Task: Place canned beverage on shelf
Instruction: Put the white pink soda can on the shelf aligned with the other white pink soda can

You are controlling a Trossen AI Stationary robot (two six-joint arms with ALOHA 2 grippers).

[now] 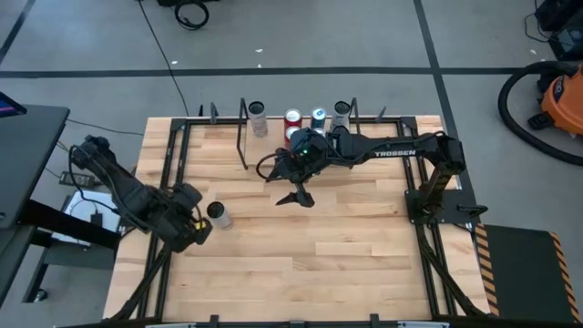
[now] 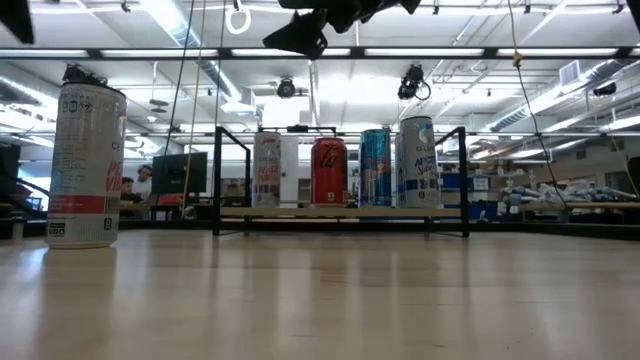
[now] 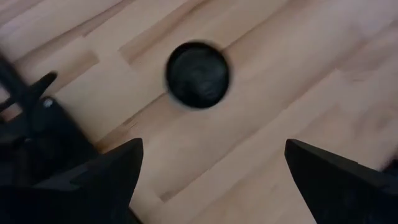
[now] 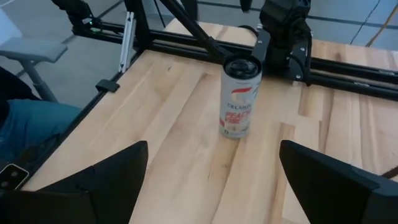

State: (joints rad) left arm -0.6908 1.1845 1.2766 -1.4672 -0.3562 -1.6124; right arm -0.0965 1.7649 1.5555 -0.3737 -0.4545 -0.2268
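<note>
High view puts the loose can (image 1: 219, 215) standing upright on the table (image 1: 319, 264), left side, well apart from the shelf (image 1: 273, 137) at the far edge. Cans already on the shelf: white (image 1: 258, 118), red (image 1: 292, 121), blue (image 1: 318, 118), and pale.

Left gripper (image 1: 196, 228) sits just beside the loose can, not touching it as far as I can tell. Left wrist view looks straight down on the can's dark top (image 3: 198, 74), with both fingers (image 3: 93, 180) spread wide and nothing between them. So nothing is grasped yet.

Right gripper (image 1: 299, 195) hovers mid-table in front of the shelf, fingers also wide and empty. Its wrist cam sees the loose can (image 4: 239, 98) across the table with the left arm behind it.

My read: the step in hand is the pick, left arm's job since it's closest.

How I'd run it:
- The can is ahead of the fingers, not between them. Shift forward until the top is centred in the gap before descending.
- Come down straight. It's tall and narrow, so a glancing finger could tip it.
- Grip mid-body, not at the rim.
- Low view shows open board (image 2: 232, 212) in front of the white can. I'd aim there.
- Hold the right arm back, clear of the carry path.
</note>
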